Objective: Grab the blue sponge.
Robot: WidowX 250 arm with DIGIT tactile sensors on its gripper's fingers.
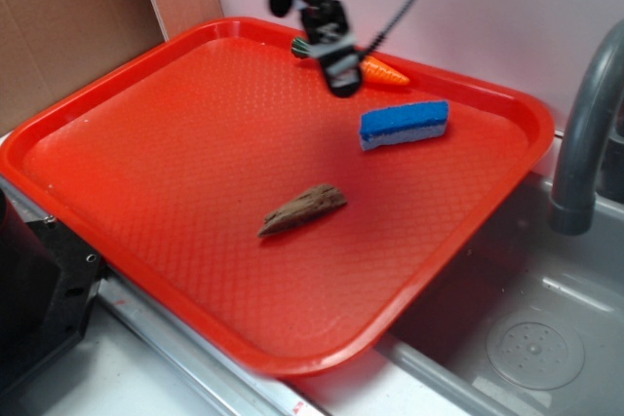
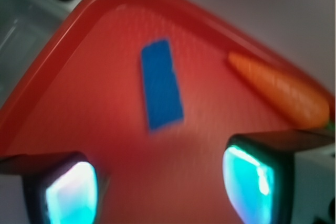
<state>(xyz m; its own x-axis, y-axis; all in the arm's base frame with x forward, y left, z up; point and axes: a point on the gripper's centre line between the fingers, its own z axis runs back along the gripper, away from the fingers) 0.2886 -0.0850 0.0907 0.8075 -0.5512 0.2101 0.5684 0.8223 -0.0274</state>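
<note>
Wrist view shows the pincer (image 2: 160,187) spread wide with nothing between its two glowing pads (image 2: 247,182), only bare red tray below the gap. In the exterior view the pincer (image 1: 341,73) hangs above the far part of the red tray (image 1: 117,94), just in front of the toy carrot (image 1: 383,71), which lies against the far rim.

The blue sponge (image 1: 405,124) lies flat on the tray, blue face up over a pale underlayer, a little nearer the sink side than the pincer and apart from it, touching nothing. In the wrist view the blue sponge (image 2: 161,84) sits ahead of the open jaws and slightly left of their midline, its long axis running nearly straight away from the camera, so roughly across the line joining the two pads. That suggests the jaws would close across its short width if the arm moves forward and down over it, probably with little wrist turn.

The carrot (image 2: 281,90) lies off to the right of that path. A brown wood-like wedge (image 1: 302,210) rests toward the near middle of the tray, well apart from the sponge. A grey tap (image 1: 585,133) and sink stand beyond the tray's right edge.
</note>
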